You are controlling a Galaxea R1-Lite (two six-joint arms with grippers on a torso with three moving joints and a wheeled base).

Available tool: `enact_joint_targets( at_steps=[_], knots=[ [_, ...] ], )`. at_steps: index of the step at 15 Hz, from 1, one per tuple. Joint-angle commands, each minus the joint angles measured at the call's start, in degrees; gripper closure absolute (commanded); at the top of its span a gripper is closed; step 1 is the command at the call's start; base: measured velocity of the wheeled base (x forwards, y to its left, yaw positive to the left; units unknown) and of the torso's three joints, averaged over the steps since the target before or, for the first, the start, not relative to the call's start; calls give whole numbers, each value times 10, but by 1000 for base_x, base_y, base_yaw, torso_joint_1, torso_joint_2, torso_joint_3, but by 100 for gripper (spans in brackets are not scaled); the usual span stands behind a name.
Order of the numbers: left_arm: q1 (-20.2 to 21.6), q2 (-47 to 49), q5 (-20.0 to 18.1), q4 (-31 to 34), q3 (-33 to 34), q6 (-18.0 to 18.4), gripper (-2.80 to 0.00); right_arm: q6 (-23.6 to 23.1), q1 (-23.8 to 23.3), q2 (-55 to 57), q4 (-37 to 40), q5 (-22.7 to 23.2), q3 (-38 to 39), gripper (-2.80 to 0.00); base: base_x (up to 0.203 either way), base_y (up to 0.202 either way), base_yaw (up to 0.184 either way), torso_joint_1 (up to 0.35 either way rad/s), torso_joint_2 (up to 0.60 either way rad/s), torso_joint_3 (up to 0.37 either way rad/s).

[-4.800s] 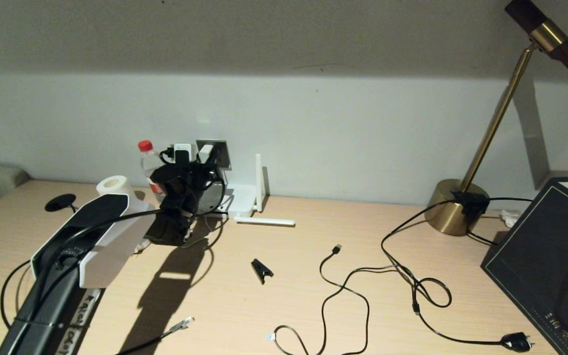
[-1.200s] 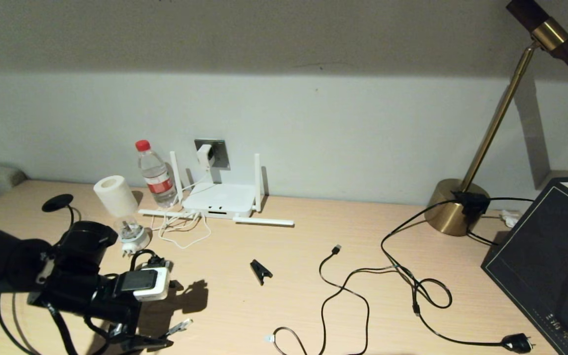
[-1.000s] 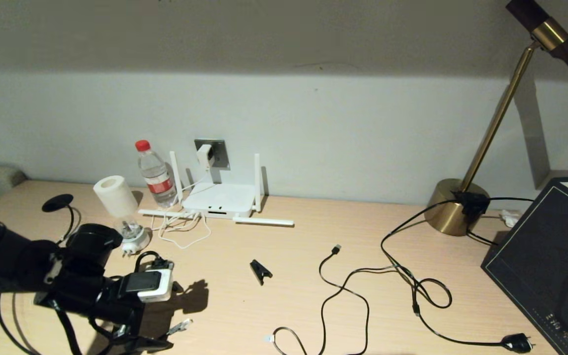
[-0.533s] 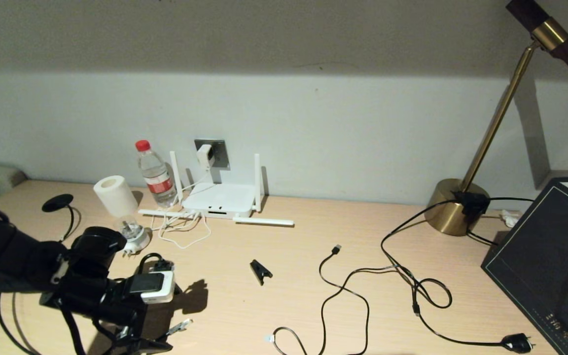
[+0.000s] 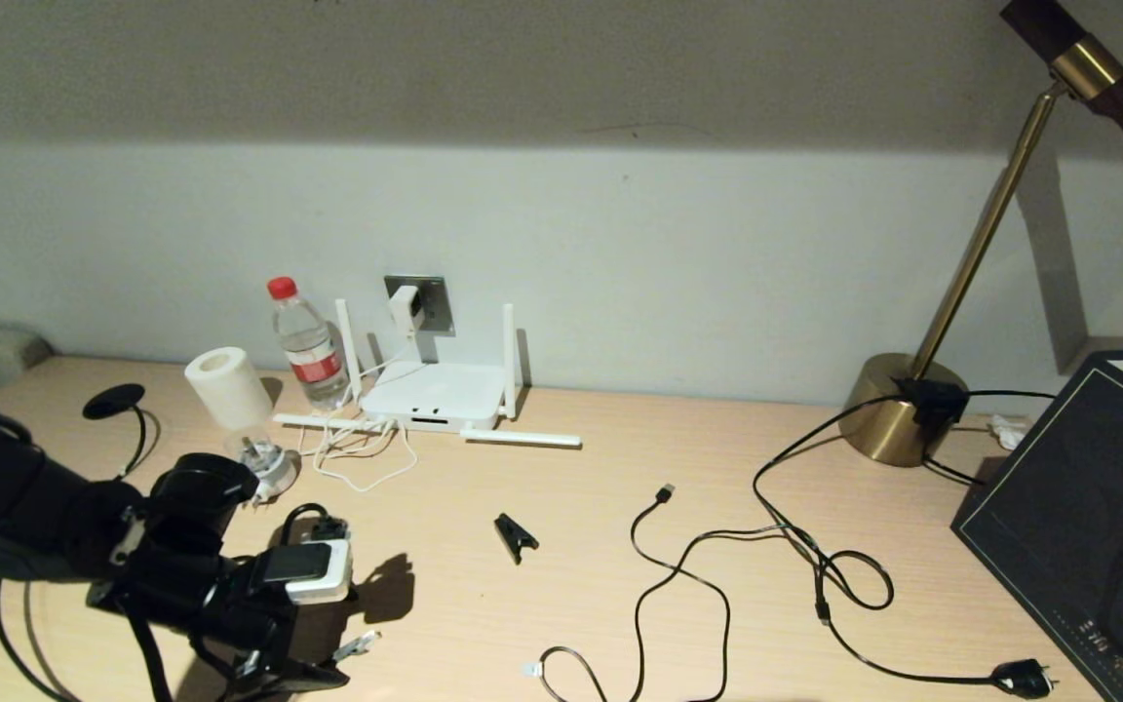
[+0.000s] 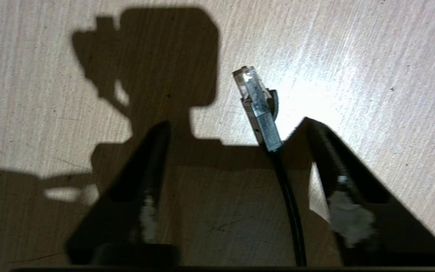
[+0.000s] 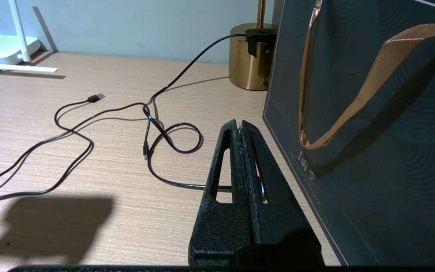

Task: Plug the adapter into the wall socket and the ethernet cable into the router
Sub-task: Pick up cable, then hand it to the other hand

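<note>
Wooden worktop (image 5: 561, 546) holds the ethernet cable (image 6: 257, 104), lying flat between the left pincer's (image 6: 236, 124) wide-open fingers, not gripped. Right pincer (image 7: 240, 126) is pressed closed, holding nothing, beside a dark bag (image 7: 372, 124).

Left pincer (image 6: 236, 124) hangs low, fingers spread; right pincer (image 7: 240, 126) sits pressed together.
</note>
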Motion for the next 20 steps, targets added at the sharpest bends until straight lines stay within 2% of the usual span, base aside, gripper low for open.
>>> enact_joint_targets(
  at_steps=[1,10,13,16,18,20],
  knots=[
    [0,0,0,1,4,4,0,0,0,0,-1,0,20,0,0,0,0,0,0,0],
    [2,2,-2,1,4,4,0,0,0,0,0,0,20,0,0,0,0,0,0,0],
    [-1,-13,-33,-3,-16,4,0,0,0,0,0,0,20,0,0,0,0,0,0,0],
    [-21,-49,-58,9,-111,-4,0,0,0,0,-1,0,20,0,0,0,0,0,0,0],
    [-53,-72,-63,55,-203,-25,0,-13,0,0,-1,2,20,0,0,0,0,0,0,0],
    [-88,-76,-62,92,-307,-53,0,0,0,0,-1,1,20,0,0,0,0,0,0,0]
  ],
)
